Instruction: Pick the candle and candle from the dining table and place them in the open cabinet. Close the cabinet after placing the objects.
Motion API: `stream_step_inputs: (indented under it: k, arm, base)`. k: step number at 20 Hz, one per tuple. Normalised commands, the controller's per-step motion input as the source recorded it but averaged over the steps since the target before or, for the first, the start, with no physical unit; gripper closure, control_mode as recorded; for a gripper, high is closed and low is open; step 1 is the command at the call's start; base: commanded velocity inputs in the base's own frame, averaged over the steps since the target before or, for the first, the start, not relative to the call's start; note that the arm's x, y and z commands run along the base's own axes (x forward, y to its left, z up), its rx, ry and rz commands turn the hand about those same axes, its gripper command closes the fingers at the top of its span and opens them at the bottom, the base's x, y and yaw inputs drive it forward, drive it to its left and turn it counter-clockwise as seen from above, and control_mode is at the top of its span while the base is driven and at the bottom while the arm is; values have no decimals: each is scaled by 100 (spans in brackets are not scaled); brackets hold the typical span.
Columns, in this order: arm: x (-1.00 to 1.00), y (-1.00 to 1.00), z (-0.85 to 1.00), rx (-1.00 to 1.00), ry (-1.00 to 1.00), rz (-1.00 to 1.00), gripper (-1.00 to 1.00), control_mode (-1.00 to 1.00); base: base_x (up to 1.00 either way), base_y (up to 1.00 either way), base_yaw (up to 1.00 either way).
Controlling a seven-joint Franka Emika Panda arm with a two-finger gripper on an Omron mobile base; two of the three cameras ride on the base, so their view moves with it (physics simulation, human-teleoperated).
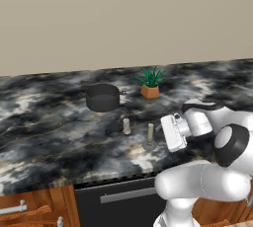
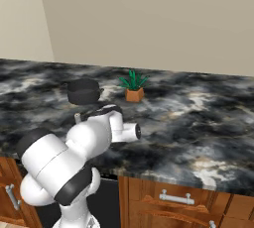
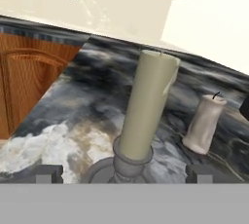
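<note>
Candle stick (image 3: 146, 108) stands upright between your gripper's (image 3: 124, 173) wide-apart jaws; stubby candle (image 3: 204, 123) sits just beside on the table (image 1: 49, 122).

The tall cream candle (image 3: 148, 106) stood on its round grey base (image 3: 127, 165) at centre, leaning toward one o'clock in this tilted view. At three o'clock, apart from it, stood the stubby candle (image 3: 204, 123). The two dark fingertips (image 3: 47, 173) flanked the base at seven and five o'clock, seemingly clear of it, over the marbled table (image 3: 73, 121).
</note>
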Motion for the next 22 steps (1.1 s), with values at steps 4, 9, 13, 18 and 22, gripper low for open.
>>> stream_step_inputs:
  k: [4, 9, 13, 18, 22]
  arm:
    - [1, 2, 1, 5, 0, 3, -100, -100]
    - [4, 12, 2, 6, 0, 4, -100, -100]
    - [0, 28, 3, 3, 0, 4, -100, -100]
    - [0, 25, 0, 1, 0, 3, -100, -100]
    - [2, 6, 0, 0, 0, 2, -100, -100]
  base:
    - [0, 0, 0]
    - [0, 0, 0]
    - [0, 0, 0]
    - [0, 0, 0]
    - [0, 0, 0]
